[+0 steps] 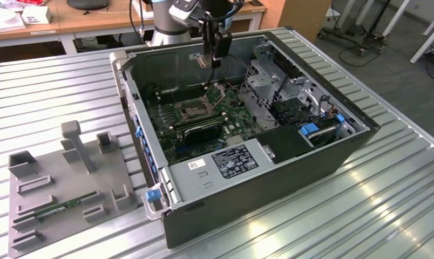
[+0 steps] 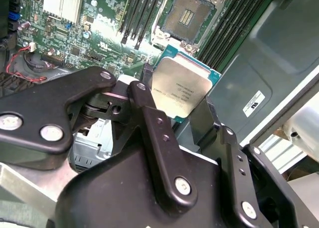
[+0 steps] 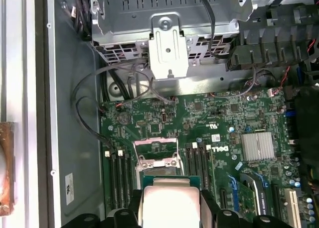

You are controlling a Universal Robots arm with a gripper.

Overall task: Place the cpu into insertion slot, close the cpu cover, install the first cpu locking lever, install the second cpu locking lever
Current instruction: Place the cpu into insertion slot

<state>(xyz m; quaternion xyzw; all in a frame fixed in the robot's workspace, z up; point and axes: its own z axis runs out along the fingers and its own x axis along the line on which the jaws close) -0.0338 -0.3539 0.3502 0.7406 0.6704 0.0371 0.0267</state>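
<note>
tool (image 2: 177,97): clamping the cpu (image 2: 183,86) by two opposite edges
cpu: hanging in the air inside the computer case (image 1: 275,183), well above the motherboard (image 1: 235,116)
insertion slot (image 2: 186,16): lying uncovered, not touching the cpu
tabletop (image 1: 390,194): carrying the case

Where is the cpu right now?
In the second wrist view the cpu is clamped in the gripper, held in the air above the motherboard, near the open insertion slot.

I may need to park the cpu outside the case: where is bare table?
Bare table lies on the exterior view's right of the computer case, and beyond the grey fixture tray on that view's left. Inside, memory slots and the drive cage crowd the insertion slot.
</note>
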